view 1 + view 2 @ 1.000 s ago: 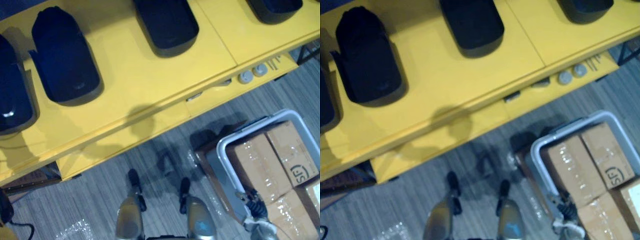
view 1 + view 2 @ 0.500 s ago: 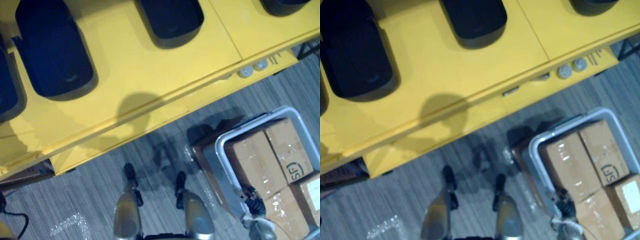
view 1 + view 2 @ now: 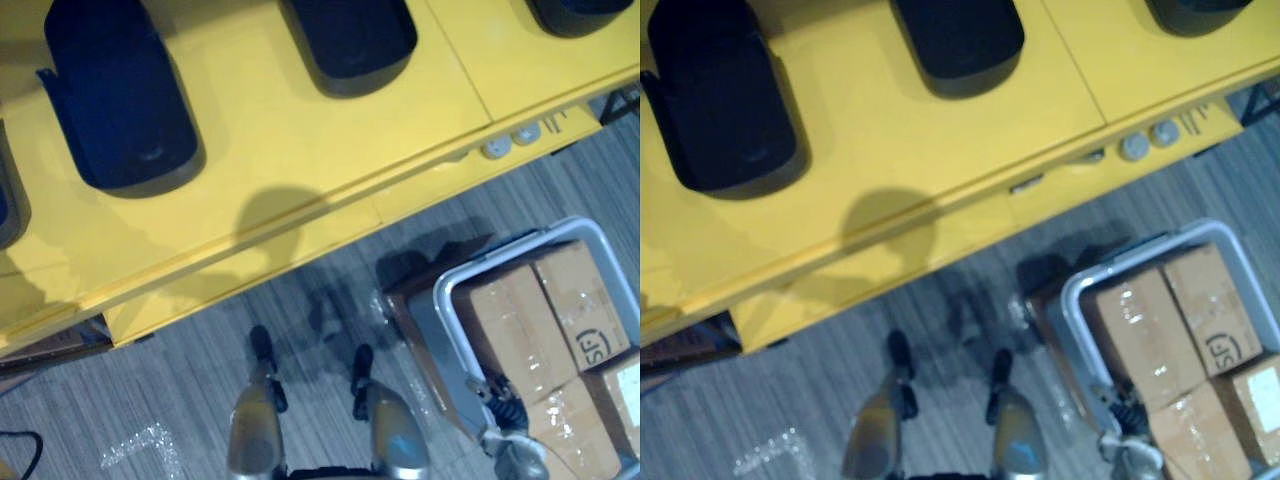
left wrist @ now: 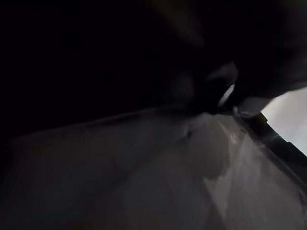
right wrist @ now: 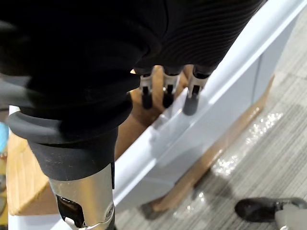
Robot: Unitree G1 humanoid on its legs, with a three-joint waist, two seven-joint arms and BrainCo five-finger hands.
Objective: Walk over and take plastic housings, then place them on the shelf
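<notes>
Plastic housings [image 3: 120,100] rest on yellow shelf [image 3: 270,140] over grey floor [image 3: 180,400]; right robot hand [image 5: 168,91] hangs relaxed, empty.

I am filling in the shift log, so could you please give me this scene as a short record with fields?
Shelf: yellow shelf in front of the robot.
Housings: black plastic housings lie on it, one at the left, one in the middle, another cut off at the top right.
Crate: pale crate on the floor at the robot's right, holding taped cardboard boxes.
Right hand: right hand above the crate's rim, fingers straight, holding nothing.
</notes>
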